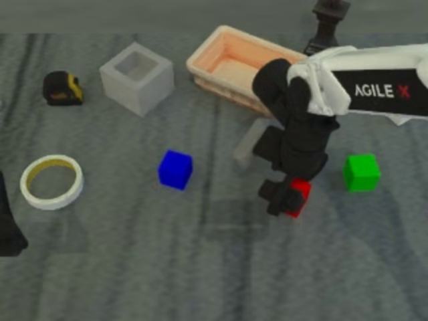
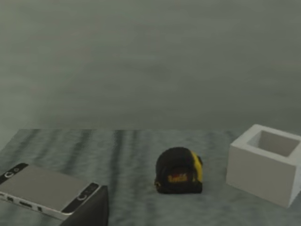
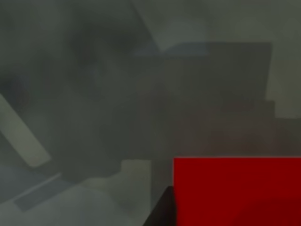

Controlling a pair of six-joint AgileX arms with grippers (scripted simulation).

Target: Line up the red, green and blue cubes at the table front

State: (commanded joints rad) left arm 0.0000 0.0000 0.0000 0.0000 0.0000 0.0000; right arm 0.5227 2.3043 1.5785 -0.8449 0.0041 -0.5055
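The red cube [image 1: 302, 190] shows in the top view at centre right, between the black fingers of my right gripper [image 1: 289, 198], which is shut on it. In the right wrist view the red cube [image 3: 235, 190] fills the lower corner with a dark finger [image 3: 162, 212] against its side. The blue cube [image 1: 175, 169] rests on the table [image 1: 200, 267] left of centre. To the gripper's right stands the green cube [image 1: 362, 172]. My left gripper [image 1: 8, 231] is parked at the left edge, open, with one finger [image 2: 89, 209] visible in its wrist view.
A grey hollow box [image 1: 137, 77], a black and yellow tape measure [image 1: 62, 87] and a white ring [image 1: 51, 181] occupy the left. A peach tray [image 1: 234, 63] and a dark stand [image 1: 328, 23] sit at the back. A flat silver device [image 2: 47, 188] lies near the left gripper.
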